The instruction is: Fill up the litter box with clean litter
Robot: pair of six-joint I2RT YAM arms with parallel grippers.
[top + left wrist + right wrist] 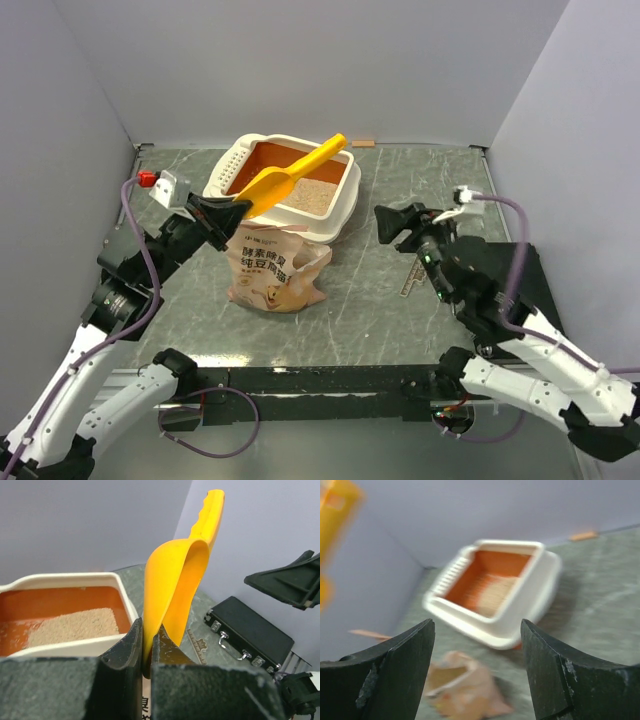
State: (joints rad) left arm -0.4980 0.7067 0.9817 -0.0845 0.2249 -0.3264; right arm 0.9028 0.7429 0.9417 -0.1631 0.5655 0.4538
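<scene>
Black rail (320, 380) along the bottom edge of the overhead view carries both arm bases. Above it, left of centre, a tan paper bag (272, 272) stands crumpled on the grey marbled table (380, 300). Just over the bag's top, the left gripper (222, 212) has its jaws pinched tight on the bowl edge of a yellow scoop (288, 176), whose handle slants up and right over the litter box (345, 205). In the left wrist view the thin yellow wall sits squeezed between the two fingers (125, 645). At centre right, the right gripper (393, 222) hangs above the table, jaws spread wide with nothing between them, well apart from the litter box. A flat black box (250, 630) lies at the lower right of the left wrist view. Farther back, in the upper middle, the cream litter box touches the bag's top; beige litter (315, 196) covers the right-hand part of its orange floor.
</scene>
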